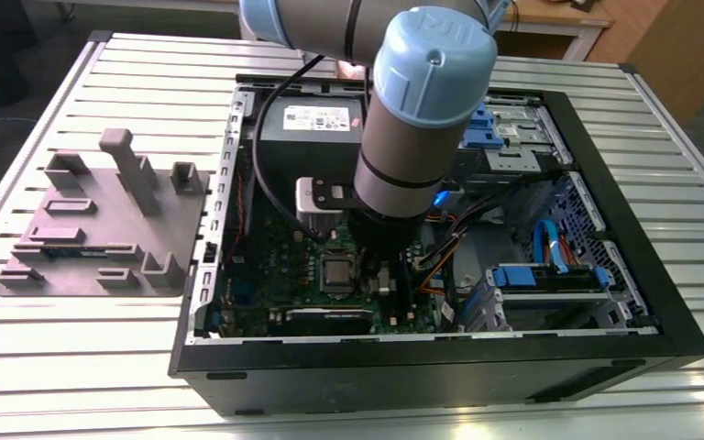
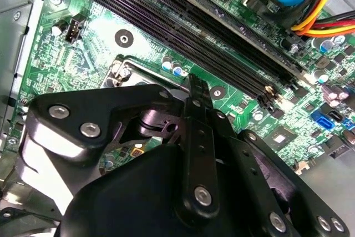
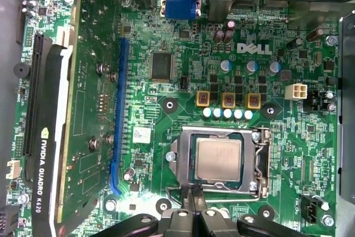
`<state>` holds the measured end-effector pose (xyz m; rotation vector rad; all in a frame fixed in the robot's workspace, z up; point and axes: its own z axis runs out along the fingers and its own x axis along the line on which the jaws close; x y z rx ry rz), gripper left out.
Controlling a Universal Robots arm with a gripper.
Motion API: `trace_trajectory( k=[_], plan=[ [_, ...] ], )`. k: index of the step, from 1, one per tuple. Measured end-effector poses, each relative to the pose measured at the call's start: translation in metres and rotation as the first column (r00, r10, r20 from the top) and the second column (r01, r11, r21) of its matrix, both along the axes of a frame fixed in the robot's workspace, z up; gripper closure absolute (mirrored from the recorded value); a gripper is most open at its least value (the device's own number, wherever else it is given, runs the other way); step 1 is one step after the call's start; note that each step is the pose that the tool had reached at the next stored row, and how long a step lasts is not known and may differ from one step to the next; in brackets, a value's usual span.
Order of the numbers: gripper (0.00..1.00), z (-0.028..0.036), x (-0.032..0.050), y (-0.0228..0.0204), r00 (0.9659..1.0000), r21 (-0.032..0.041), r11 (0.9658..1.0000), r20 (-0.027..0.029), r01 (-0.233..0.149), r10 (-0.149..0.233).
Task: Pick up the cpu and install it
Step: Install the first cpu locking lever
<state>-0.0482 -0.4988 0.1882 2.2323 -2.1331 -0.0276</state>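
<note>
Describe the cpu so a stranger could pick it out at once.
Inside the open black computer case lies a green motherboard. In the first wrist view, its metal socket frame surrounds the cpu: a small, flat, silvery square, unlike the dark chips around it.

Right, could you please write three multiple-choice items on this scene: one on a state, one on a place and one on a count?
1. The computer case is: A open at the side; B closed; C upside down.
2. The cpu lies: A outside the case; B in the socket; C on a memory slot.
3. The yellow-rimmed squares in the row near the socket number: A two; B three; C five.

Answers: 1 A, the motherboard shows through the open side, where the arm reaches in. 2 B, its silvery top sits inside the metal frame. 3 B, three stand side by side.
</note>
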Motion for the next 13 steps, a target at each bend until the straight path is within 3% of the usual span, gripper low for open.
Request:
trace_trajectory(
  k=[10, 13],
  plan=[
    [0.90, 0.0001, 0.0010, -0.0001, 1.0000, 0.0030, 1.0000, -0.0001, 0.000, 0.000],
    [0.90, 0.0001, 0.0005, -0.0001, 1.0000, 0.0068, 1.0000, 0.0030, 0.000, 0.000]
  ],
)
